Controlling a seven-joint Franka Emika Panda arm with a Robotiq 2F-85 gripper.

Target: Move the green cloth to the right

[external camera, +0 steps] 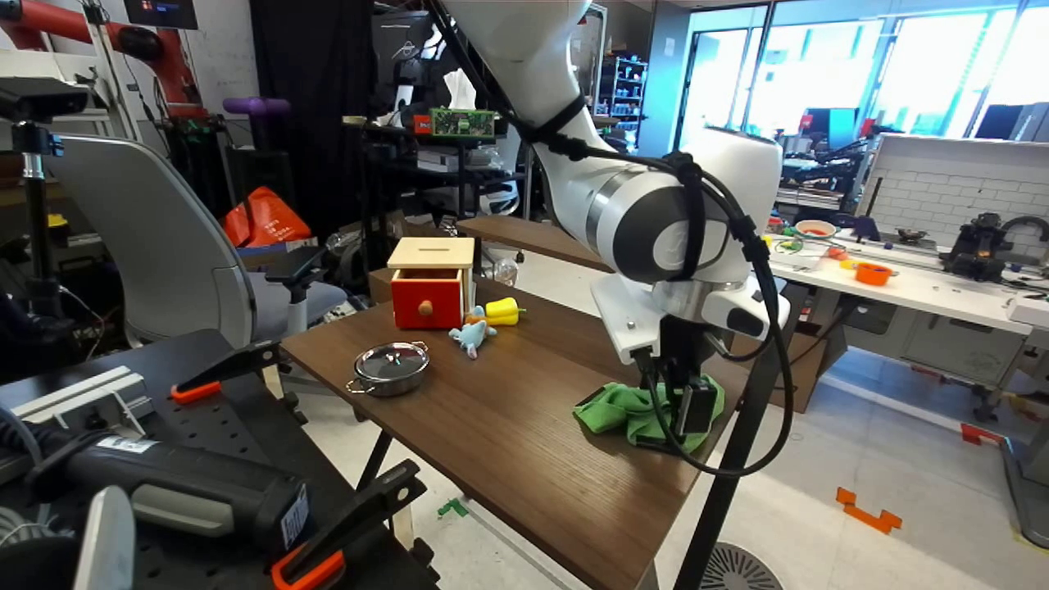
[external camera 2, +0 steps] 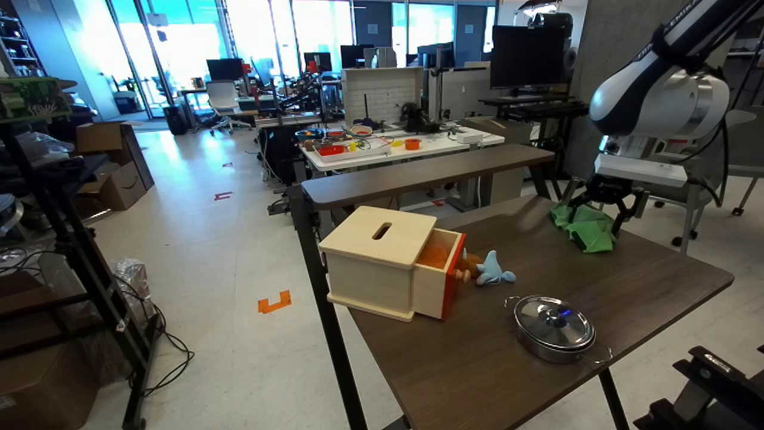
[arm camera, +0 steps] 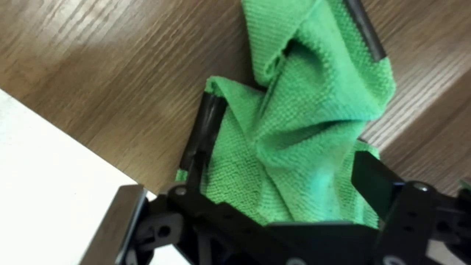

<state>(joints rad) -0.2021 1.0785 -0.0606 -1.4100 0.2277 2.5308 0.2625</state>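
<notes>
The green cloth point(external camera: 616, 410) lies crumpled on the brown table near one end. It also shows in an exterior view point(external camera 2: 594, 237) and fills the middle of the wrist view point(arm camera: 312, 99), with black strips along parts of its edges. My gripper point(external camera 2: 594, 224) points down over the cloth with its fingers spread wide, one on each side of the folds. In the wrist view, cloth lies between the open fingers of the gripper point(arm camera: 281, 162), and nothing is pinched. In an exterior view the gripper point(external camera: 682, 410) hides part of the cloth. Whether the fingertips touch the table cannot be told.
The brown table point(external camera: 508, 426) also holds a lidded metal pot point(external camera: 392, 369), a wooden box with an open red drawer point(external camera: 428, 299), a blue plush toy point(external camera: 471, 334) and a yellow pepper point(external camera: 503, 311). The table's edge point(arm camera: 73, 138) runs close to the cloth and gripper.
</notes>
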